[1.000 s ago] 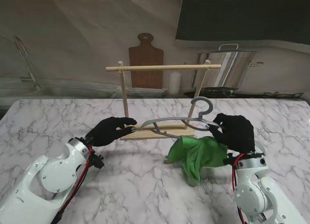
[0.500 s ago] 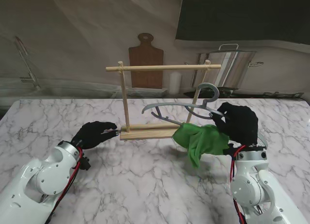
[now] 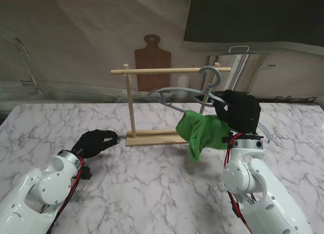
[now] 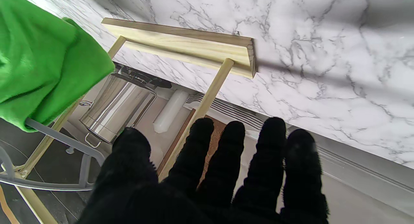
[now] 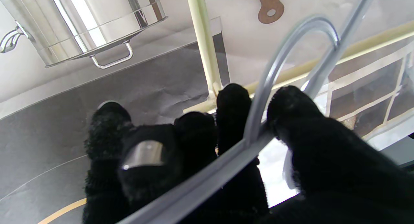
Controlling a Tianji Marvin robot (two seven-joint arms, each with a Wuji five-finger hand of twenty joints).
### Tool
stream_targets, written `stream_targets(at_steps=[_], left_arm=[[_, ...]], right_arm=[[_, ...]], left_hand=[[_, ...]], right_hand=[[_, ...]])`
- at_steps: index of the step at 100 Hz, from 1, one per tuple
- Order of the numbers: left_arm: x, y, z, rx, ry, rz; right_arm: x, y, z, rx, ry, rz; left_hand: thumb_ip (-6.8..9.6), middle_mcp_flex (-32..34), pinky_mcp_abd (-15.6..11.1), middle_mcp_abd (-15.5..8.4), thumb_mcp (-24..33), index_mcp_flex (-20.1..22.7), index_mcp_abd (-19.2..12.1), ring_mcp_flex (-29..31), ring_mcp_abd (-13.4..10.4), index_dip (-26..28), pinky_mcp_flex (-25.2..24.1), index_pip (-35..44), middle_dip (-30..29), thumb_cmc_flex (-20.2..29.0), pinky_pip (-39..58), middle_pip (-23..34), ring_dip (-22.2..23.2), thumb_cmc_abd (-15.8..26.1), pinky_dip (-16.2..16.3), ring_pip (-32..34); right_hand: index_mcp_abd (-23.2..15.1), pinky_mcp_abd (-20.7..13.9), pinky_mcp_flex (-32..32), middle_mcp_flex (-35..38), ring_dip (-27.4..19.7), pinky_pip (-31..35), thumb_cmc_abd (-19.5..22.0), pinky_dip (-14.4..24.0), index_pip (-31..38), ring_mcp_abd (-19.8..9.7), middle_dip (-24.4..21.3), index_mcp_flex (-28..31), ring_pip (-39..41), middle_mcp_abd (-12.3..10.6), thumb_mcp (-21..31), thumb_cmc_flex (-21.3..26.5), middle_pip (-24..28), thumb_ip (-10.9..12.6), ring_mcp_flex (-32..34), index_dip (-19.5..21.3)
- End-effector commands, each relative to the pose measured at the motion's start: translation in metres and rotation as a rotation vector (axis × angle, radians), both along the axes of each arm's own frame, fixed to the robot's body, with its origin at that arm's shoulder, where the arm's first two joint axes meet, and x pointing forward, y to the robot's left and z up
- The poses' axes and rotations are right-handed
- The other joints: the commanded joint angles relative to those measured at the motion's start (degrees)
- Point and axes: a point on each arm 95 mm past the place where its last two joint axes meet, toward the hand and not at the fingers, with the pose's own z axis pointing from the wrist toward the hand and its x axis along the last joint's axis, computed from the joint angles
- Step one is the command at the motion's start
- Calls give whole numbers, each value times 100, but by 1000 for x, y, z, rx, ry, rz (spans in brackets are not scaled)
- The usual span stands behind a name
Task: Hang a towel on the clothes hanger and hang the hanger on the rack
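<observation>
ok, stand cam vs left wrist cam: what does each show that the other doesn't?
Stand view only: the right robot hand gripping the grey hanger, its hook near the rack's top bar.
Left wrist view only: the left robot hand's fingertips close up, spread, holding nothing.
Both: green towel, rack base, steel pot, marble table.
</observation>
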Motion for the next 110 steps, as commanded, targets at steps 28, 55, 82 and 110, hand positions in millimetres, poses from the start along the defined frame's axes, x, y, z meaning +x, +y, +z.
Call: stream_targets(at_steps=[28, 55, 82, 110], left_arm=[[-1, 3, -5, -2, 21, 4], [0, 3, -6, 2, 27, 2], [0, 2, -7, 0, 36, 0], [1, 2, -7, -2, 37, 0]], right_arm=[[29, 27, 5, 33, 47, 2], [50, 43, -2, 53, 121, 18], [60, 49, -7, 65, 153, 6], [60, 60, -20, 71, 199, 7]], left_hand=[[22, 68, 100, -55, 17, 99, -1, -77, 46, 113, -106, 46, 51, 125, -2439, -8, 34, 379, -52, -48], [22, 73, 99, -50, 18, 106, 1, -75, 55, 123, -118, 46, 53, 132, -2447, -6, 35, 382, -61, -48], [21, 77, 91, -51, 16, 108, 0, -74, 49, 128, -120, 42, 54, 130, -2451, -6, 35, 381, -65, -51], [21, 69, 97, -60, 16, 102, -2, -85, 50, 130, -133, 37, 53, 129, -2459, -9, 34, 388, -66, -56]], right_hand=[[1, -20, -3, 341, 172, 177, 21, -125, 155, -315, -114, 224, 258, 532, 345, 42, 219, 236, 70, -103], [-21, -35, -12, 321, 142, 181, 61, -150, 151, -303, -134, 206, 216, 523, 317, 34, 198, 218, 70, -110], [-21, -23, -20, 317, 122, 182, 80, -170, 148, -291, -148, 199, 191, 523, 306, 55, 186, 210, 69, -111], [-48, -20, -49, 272, 61, 188, 136, -192, 129, -254, -185, 153, 77, 508, 253, 71, 113, 178, 62, -111]])
